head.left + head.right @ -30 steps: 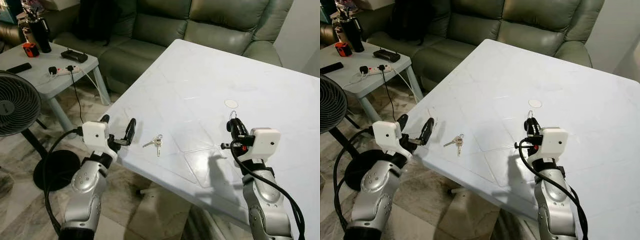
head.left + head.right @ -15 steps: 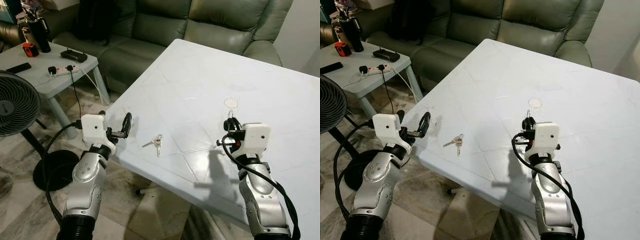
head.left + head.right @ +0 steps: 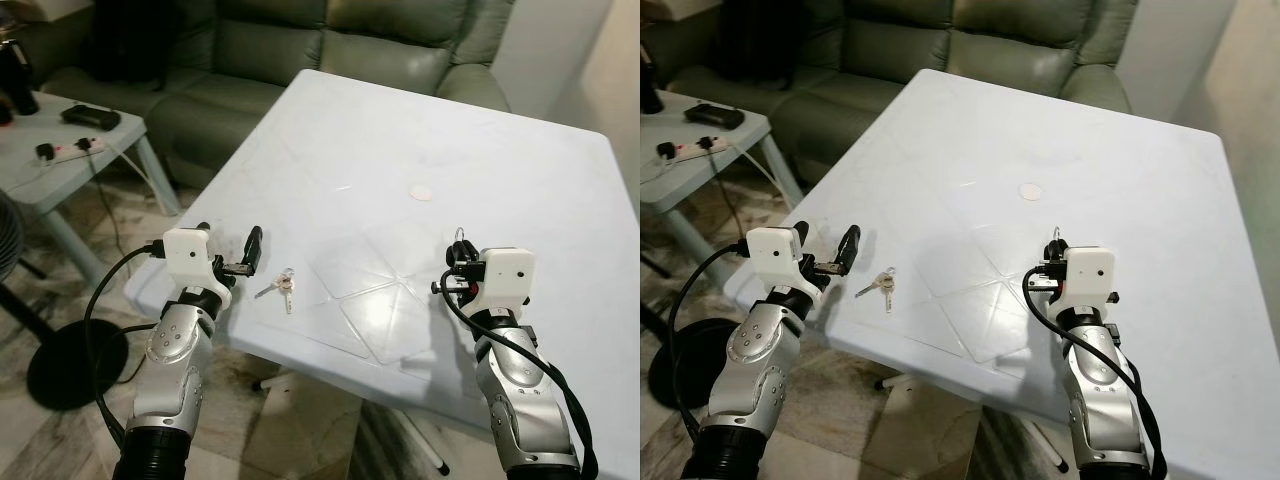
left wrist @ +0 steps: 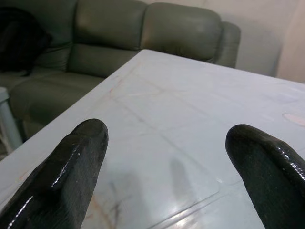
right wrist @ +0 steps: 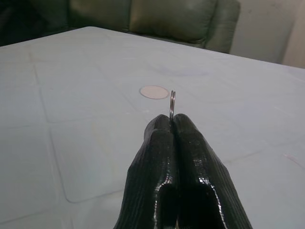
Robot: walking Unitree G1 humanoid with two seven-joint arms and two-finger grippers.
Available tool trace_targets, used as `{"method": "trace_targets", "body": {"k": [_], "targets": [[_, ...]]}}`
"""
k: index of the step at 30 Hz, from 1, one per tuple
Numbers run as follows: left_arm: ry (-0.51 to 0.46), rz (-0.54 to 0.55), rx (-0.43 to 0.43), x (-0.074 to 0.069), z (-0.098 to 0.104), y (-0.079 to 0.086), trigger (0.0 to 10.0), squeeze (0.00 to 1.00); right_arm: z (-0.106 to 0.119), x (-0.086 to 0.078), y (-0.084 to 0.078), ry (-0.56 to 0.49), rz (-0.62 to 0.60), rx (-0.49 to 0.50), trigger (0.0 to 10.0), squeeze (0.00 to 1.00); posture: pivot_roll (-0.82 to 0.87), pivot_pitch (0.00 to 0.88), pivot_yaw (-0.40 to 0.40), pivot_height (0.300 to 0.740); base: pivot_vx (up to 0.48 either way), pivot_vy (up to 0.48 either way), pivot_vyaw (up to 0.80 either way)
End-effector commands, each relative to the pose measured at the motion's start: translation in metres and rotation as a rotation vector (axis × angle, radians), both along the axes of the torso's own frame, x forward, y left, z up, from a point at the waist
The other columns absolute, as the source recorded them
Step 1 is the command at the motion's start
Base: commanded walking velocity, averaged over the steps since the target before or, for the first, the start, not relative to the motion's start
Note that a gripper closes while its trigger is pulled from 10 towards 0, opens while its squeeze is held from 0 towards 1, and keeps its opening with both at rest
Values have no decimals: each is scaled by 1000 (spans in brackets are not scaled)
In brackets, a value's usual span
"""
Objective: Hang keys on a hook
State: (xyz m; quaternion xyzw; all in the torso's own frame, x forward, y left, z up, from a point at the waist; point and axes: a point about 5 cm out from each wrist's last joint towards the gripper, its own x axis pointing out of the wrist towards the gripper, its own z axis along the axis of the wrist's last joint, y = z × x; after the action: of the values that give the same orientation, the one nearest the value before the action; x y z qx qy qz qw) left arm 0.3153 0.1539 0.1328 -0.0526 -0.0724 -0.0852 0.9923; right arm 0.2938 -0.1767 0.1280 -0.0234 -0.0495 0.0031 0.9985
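A small bunch of keys lies flat on the white table, close to its near left edge. My left gripper hovers at that edge just left of the keys, open, with nothing between its fingers. My right gripper is held over the near right part of the table, shut on a thin metal ring that sticks up from between its fingertips. The ring stands upright above the table.
A small round white disc sits flat on the table beyond the right gripper. A grey-green sofa stands behind the table. To the left are a low side table with a power strip and a fan's black base.
The whole picture has shifted left and slightly up, so the camera moved. The keys lie still. My left gripper is a little nearer the keys. The right gripper still holds the ring.
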Motion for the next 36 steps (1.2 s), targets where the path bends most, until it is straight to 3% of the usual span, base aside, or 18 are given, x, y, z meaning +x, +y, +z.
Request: {"method": "trace_targets", "body": {"k": [1,36], "targets": [[5,3,13,1,-1,0,10000,0,2,0,-2,-2,-10,-2,10000,0,-8,80,-20,740,0,0,-750],[20,-15,24,4,-4,0,10000,0,2,5,-3,-12,-4,-14,10000,0,-4,38,-17,740,0,0,-749]]}}
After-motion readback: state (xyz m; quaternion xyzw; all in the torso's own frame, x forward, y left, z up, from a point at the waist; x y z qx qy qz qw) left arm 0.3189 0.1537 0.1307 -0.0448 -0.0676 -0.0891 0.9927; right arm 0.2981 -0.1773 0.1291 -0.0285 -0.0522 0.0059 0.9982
